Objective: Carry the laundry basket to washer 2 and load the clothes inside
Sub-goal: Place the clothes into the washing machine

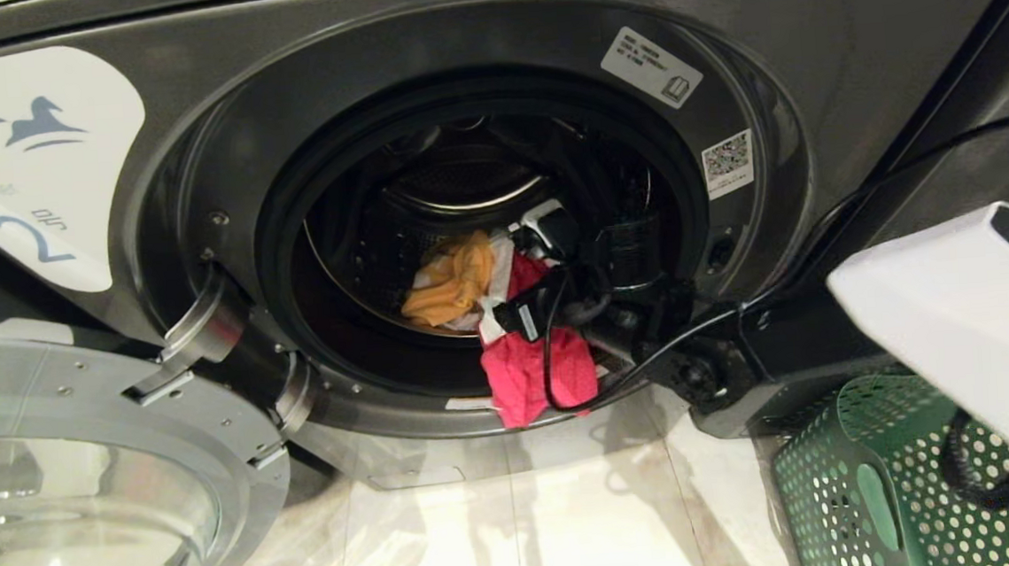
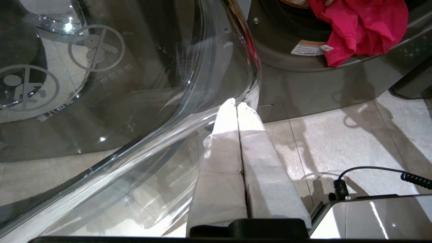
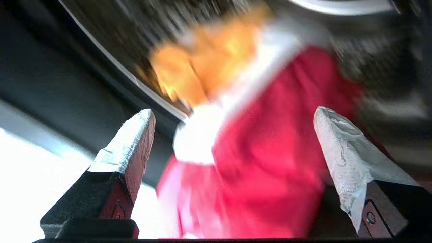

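Washer 2 (image 1: 808, 49): fills the head view, white numeral-2 label at 9 o'clock.
Door (image 1: 84, 490): swung wide, glass at 7 o'clock.
Clothes (image 1: 507, 318): in the drum mouth; yellow-orange piece at centre, white strip beside it, pink-red piece draped over the lower rim at 6 o'clock.
Right gripper (image 3: 233, 114): inside the drum opening, fingers spread wide, holding nothing, pink-red cloth between them.
Left gripper (image 2: 237, 104): fingers pressed together, empty, low beside the door glass.
Laundry basket (image 1: 848, 490): on the floor at 4 o'clock.
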Controlling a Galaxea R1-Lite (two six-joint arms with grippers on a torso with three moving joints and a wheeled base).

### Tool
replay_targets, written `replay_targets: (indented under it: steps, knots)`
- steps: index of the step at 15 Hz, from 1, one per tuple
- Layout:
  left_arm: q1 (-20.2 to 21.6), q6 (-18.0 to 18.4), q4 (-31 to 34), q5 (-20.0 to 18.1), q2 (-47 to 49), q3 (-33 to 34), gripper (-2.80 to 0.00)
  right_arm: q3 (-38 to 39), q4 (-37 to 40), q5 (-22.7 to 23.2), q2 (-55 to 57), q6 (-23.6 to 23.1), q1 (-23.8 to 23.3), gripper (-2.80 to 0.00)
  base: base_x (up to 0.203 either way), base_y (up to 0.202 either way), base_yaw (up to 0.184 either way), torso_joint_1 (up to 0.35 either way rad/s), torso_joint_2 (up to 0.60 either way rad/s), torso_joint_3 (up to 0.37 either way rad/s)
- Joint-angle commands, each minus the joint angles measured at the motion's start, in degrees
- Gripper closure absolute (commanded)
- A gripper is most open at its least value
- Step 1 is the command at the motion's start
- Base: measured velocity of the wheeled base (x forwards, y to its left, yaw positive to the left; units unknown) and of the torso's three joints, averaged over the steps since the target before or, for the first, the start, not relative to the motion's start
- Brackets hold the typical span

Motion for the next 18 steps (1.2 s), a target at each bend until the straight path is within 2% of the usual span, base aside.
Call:
replay_targets:
  steps: [1, 3, 5, 7, 11, 14, 18]
  knots:
    - [0.0, 0.0, 0.0, 0.0, 0.1, 0.0, 0.00, 1.8, 8.7, -2.2, -7.4, 0.3, 0.5, -2.80, 0.000, 0.000, 0.000, 0.000, 0.00, 0.000]
    - [0.0, 0.0, 0.0, 0.0, 0.1, 0.0, 0.00, 2.9, 19.5, -6.4, -10.1, 4.7, 1.9, -2.80, 0.000, 0.000, 0.000, 0.000, 0.00, 0.000]
    - [0.0, 0.0, 0.0, 0.0, 0.1, 0.0, 0.00, 4.6, 27.9, -12.4, -10.7, 13.5, 3.4, -2.80, 0.000, 0.000, 0.000, 0.000, 0.00, 0.000]
    - [0.0, 0.0, 0.0, 0.0, 0.1, 0.0, 0.00, 7.4, 33.5, -14.6, -9.9, 22.7, 5.3, -2.80, 0.000, 0.000, 0.000, 0.000, 0.00, 0.000]
    - [0.0, 0.1, 0.0, 0.0, 0.1, 0.0, 0.00, 6.5, 40.3, -15.6, -5.1, 32.6, 5.8, -2.80, 0.000, 0.000, 0.000, 0.000, 0.00, 0.000]
    - [0.0, 0.0, 0.0, 0.0, 0.1, 0.0, 0.00, -0.9, 43.2, -15.6, -0.5, 37.4, 5.6, -2.80, 0.000, 0.000, 0.000, 0.000, 0.00, 0.000]
    - [0.0, 0.0, 0.0, 0.0, 0.1, 0.0, 0.00, -12.0, 45.9, -16.7, 6.4, 38.5, 4.5, -2.80, 0.000, 0.000, 0.000, 0.000, 0.00, 0.000]
